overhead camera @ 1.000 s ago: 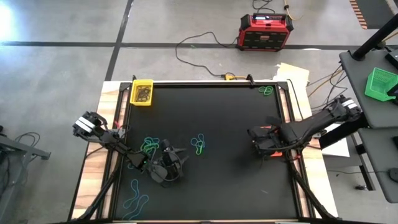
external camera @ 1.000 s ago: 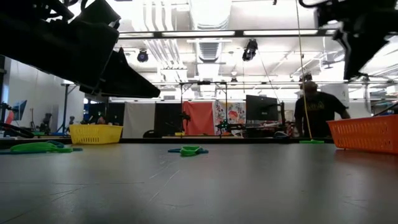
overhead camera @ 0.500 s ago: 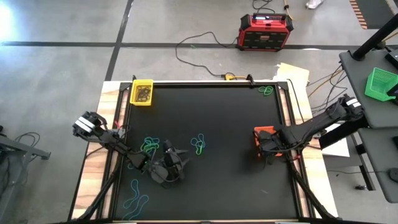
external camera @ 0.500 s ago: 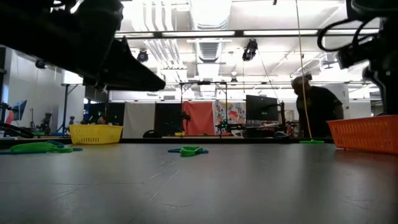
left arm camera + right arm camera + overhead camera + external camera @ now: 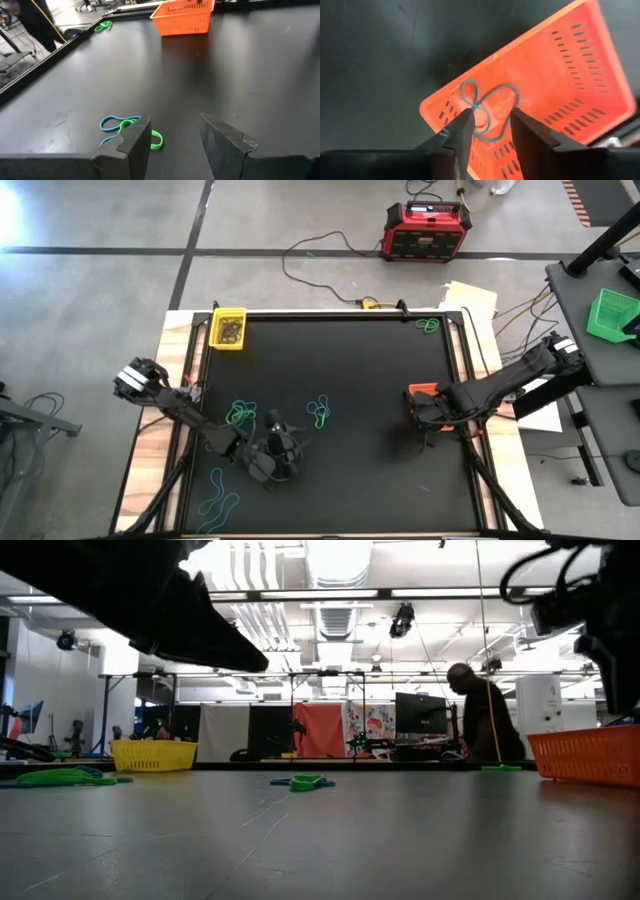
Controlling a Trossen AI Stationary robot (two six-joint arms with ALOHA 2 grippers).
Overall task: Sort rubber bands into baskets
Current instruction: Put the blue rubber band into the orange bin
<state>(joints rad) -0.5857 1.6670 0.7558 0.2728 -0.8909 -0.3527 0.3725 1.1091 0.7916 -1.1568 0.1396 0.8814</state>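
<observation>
- Bands: five loose clumps on the table, loops too tangled to count singly. Two near the near-left corner (image 5: 218,478) (image 5: 222,506), two mid-table left of centre (image 5: 240,413) (image 5: 319,412), one at the far-right corner (image 5: 427,325).
- Yellow basket (image 5: 216,330): far-left corner, a few dark bands inside.
- Left gripper (image 5: 175,131): near edge, left of centre, has crept slightly towards that edge. Fingers apart, nothing between them, blue-green clump just beside one finger.
- Orange basket (image 5: 560,65): by the right edge.
- Right gripper (image 5: 487,120): over the orange basket. It was clamped a second ago, and its fingers now stand apart.
- Teal band (image 5: 478,107): let go. It shows over the basket floor just ahead of the fingers. I read this as one drop done and the arm free for the next pick.
- Green basket (image 5: 610,315): off the table, on the side desk at right.
- Totals: three baskets, two grippers.
</observation>
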